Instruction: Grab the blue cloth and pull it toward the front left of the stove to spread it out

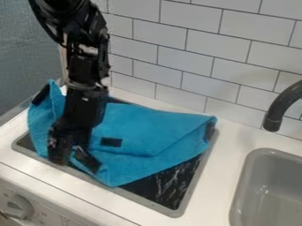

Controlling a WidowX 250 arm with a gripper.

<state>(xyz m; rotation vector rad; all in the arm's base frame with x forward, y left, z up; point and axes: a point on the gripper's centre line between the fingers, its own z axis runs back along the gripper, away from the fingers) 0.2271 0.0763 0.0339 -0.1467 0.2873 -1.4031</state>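
Note:
The black gripper hangs low over the front left part of a blue cloth, its two fingers apart, with some blue cloth showing between them. The cloth lies folded and rumpled across a dark stove top with a grey rim. Dark patches mark it near the middle, at its right corner and at the upper left. Part of the cloth's left side is hidden behind the arm. Whether the fingertips touch the cloth, I cannot tell.
A grey sink is set into the white counter at the right, below a dark curved faucet. White tiled wall rises behind. A stove knob sits on the front panel at the lower left.

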